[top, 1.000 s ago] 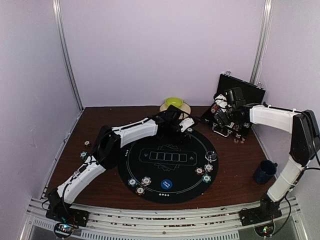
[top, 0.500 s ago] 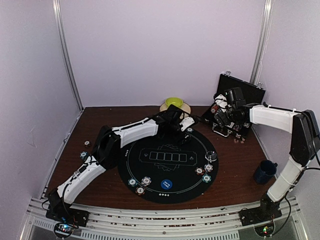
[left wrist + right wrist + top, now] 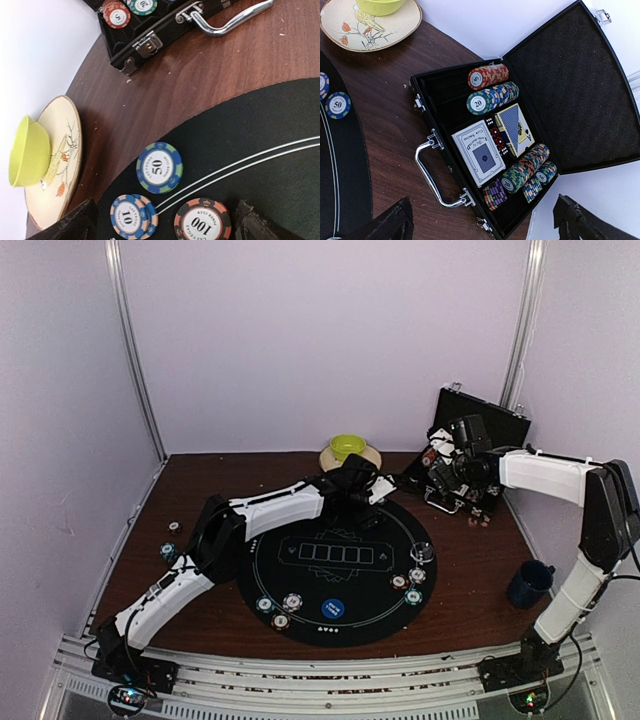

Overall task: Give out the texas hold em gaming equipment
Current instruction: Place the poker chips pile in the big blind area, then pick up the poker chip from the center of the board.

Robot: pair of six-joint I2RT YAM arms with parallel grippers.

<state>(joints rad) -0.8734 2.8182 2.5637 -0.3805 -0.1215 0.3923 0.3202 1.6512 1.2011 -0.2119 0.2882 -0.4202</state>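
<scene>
**Three Views, One Shared Far Corner**

The whole tabletop (image 3: 470,580) is taken in from high above and behind the arm bases (image 3: 130,672), facing down and forward. The left wrist view is held low and close, rolled sideways, over the mat (image 3: 300,580) edge just ahead of the left tool (image 3: 165,225). The right wrist view is set higher, facing down into the open case (image 3: 470,110) ahead of the right tool (image 3: 485,225). The plate (image 3: 62,145), the case handle (image 3: 225,22) and the 50 chip (image 3: 159,167) are shared by both wrist views.
</scene>
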